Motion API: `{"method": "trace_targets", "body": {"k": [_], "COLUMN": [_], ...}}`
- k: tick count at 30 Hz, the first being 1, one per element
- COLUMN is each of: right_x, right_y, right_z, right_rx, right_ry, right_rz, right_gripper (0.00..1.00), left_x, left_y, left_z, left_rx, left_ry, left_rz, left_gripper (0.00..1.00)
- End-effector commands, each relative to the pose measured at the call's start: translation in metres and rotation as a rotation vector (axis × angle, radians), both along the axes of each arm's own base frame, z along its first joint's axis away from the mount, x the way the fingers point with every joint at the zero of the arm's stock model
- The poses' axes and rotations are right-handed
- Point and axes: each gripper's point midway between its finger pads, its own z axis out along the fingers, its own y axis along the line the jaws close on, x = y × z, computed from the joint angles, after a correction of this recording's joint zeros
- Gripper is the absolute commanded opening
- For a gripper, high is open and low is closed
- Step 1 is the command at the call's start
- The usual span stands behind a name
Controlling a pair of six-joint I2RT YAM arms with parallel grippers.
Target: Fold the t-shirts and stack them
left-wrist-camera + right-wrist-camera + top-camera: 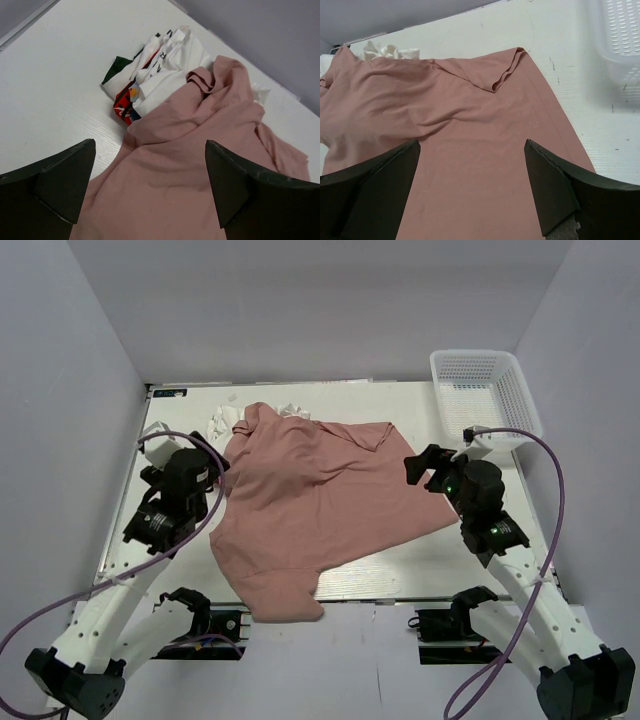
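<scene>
Dusty-pink t-shirt (320,510) spread on tabletop (400,565), white t-shirts (167,62) bunched beside its collar, left end effector (149,170) and right end effector (472,165) wide open, empty

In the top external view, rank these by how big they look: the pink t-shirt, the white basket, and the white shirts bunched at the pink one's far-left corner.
1. pink t-shirt, by far the largest.
2. white basket.
3. white shirts, smallest as seen, though the pink t-shirt partly covers them.
</scene>
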Motion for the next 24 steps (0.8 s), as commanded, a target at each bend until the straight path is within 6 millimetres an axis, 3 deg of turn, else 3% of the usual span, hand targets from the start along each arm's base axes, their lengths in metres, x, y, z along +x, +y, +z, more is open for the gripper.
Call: {"method": "trace_targets", "body": {"k": [1, 6, 7, 9, 10, 11, 12, 13, 15, 16, 17, 18, 19, 20, 22, 23, 24], "right_x": [0.005, 0.011, 0.016, 0.022, 0.027, 0.029, 0.035, 0.040, 0.047, 0.056, 0.063, 0.068, 0.073, 0.081, 0.081, 0.094, 0.088], "right_y": [0.006, 0.021, 0.024, 0.032, 0.040, 0.050, 0.059, 0.074, 0.106, 0.116, 0.136, 0.139, 0.155, 0.171, 0.190, 0.205, 0.217], "right_z": [0.011, -0.001, -0.012, -0.010, -0.029, -0.029, -0.017, -0.047, -0.058, -0.052, -0.085, -0.093, -0.090, -0.112, -0.122, -0.126, -0.131], "right_rx": [0.029, 0.013, -0.004, -0.008, -0.024, -0.014, -0.003, -0.002, 0.021, 0.020, -0.018, -0.039, -0.062, -0.092, -0.111, -0.112, -0.125], "right_ry": [-0.044, -0.008, 0.030, 0.033, 0.091, 0.095, 0.076, 0.170, 0.212, 0.204, 0.291, 0.313, 0.308, 0.352, 0.373, 0.376, 0.389], "right_rz": [0.015, 0.094, 0.101, 0.130, 0.169, 0.212, 0.242, 0.301, 0.407, 0.425, 0.456, 0.452, 0.481, 0.500, 0.535, 0.552, 0.582], "right_gripper": [0.90, 0.90, 0.90, 0.90, 0.90, 0.90, 0.90, 0.90, 0.90, 0.90, 0.90, 0.90, 0.90, 0.90, 0.90, 0.90, 0.90], "left_x": [0.002, 0.001, -0.001, -0.001, -0.003, -0.003, -0.004, -0.003, -0.004, -0.005, -0.006, -0.008, -0.009, -0.011, -0.009, -0.009, -0.009], "left_y": [0.003, 0.006, 0.007, 0.007, 0.008, 0.008, 0.009, 0.008, 0.010, 0.013, 0.014, 0.017, 0.021, 0.022, 0.021, 0.021, 0.021], "left_z": [0.006, -0.003, -0.001, -0.001, -0.003, -0.003, -0.005, -0.003, -0.002, -0.004, -0.004, -0.006, -0.006, -0.008, -0.010, -0.010, -0.010], "left_rx": [0.028, 0.044, 0.039, 0.035, 0.035, 0.036, 0.036, 0.032, 0.035, 0.045, 0.032, 0.029, 0.034, 0.039, 0.043, 0.043, 0.043], "left_ry": [0.013, 0.031, 0.022, 0.013, 0.015, 0.015, 0.015, 0.006, 0.005, 0.012, 0.009, 0.014, 0.013, 0.022, 0.030, 0.031, 0.031], "left_rz": [0.021, 0.033, 0.034, 0.034, 0.034, 0.034, 0.034, 0.034, 0.042, 0.054, 0.073, 0.090, 0.115, 0.115, 0.115, 0.115, 0.115], "left_gripper": [1.00, 1.00, 1.00, 1.00, 1.00, 1.00, 1.00, 1.00, 1.00, 1.00, 1.00, 1.00, 1.00, 1.00, 1.00, 1.00, 1.00]}}
